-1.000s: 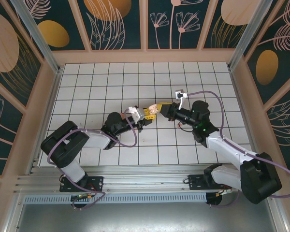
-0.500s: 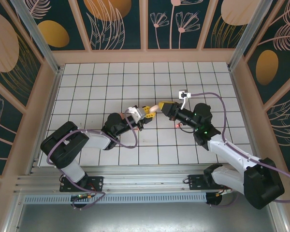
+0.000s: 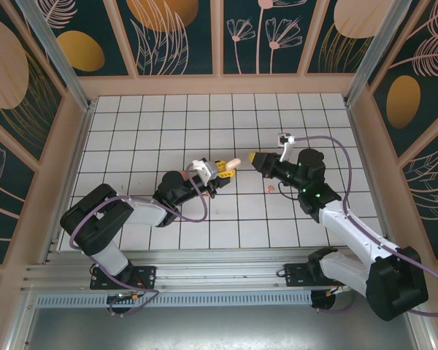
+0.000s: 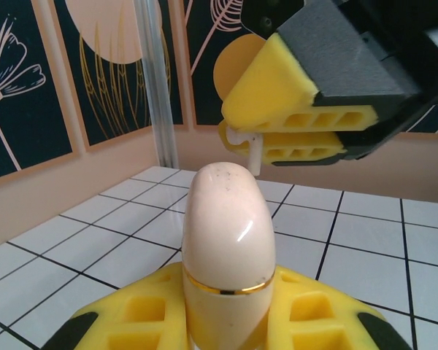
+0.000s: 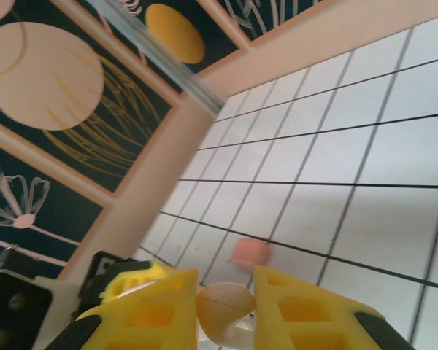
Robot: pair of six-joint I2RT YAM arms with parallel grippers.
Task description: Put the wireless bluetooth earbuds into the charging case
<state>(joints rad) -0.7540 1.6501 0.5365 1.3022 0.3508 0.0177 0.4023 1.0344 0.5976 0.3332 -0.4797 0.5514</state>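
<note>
1. Moved since a second ago: right claw (image 3: 255, 157), drawn back to the right from the charging case (image 4: 228, 219). Nose to nose with it then, now apart, with bare worktop (image 3: 168, 124) between. Left claw (image 3: 220, 170) and case unmoved.
2. Progress, as a judgement: nothing seen seated in the case. No open socket showing on the smooth domed end above the gold band, so no insertion done yet as far as can be told.
3. Left claw: pressed together on the lower part of the case, dome pointing towards the right claw.
4. Right claw: pinching a pale earbud (image 5: 220, 300) between yellow pads (image 5: 306, 310), fingers nearly together. From the left wrist view, a thin white stem poking out under the same fingers.
5. Pale earbud relative to the case: ahead of the dome and higher, clearly apart, not touching.
6. Pinkish-red earbud (image 3: 266, 188): loose on the worktop, near the right claw on the side towards the arm bases, touched by neither claw.
7. Left to do, as a judgement: bring the pinched bud to the case's opening and seat it, then fetch the pinkish-red one. Other buds not made out.
</note>
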